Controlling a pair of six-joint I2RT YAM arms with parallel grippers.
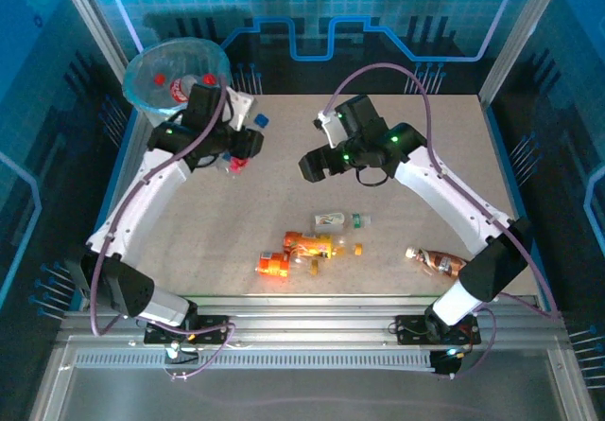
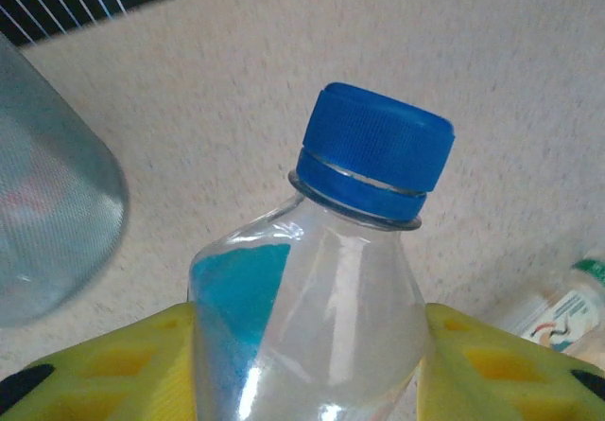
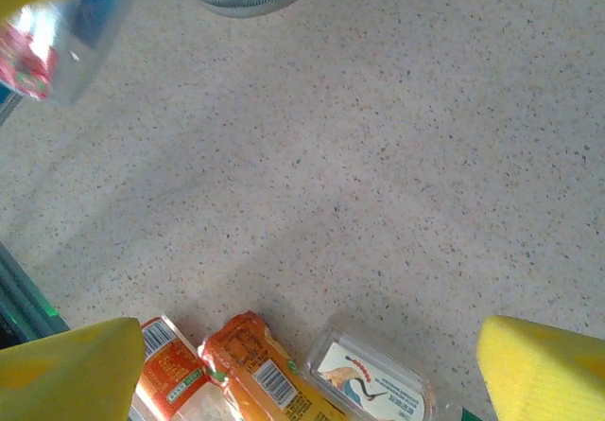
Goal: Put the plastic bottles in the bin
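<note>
Left fingers (image 2: 123, 364) pinching blue-capped bottle (image 2: 373, 151) beside bin (image 2: 57, 203), right fingers (image 3: 544, 364) spread, barcodes on orange bottles (image 3: 255, 364) below

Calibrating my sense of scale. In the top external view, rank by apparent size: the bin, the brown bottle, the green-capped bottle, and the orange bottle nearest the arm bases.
1. bin, by far the largest.
2. brown bottle, green-capped bottle and orange bottle nearest the bases: too alike to rank.
</note>
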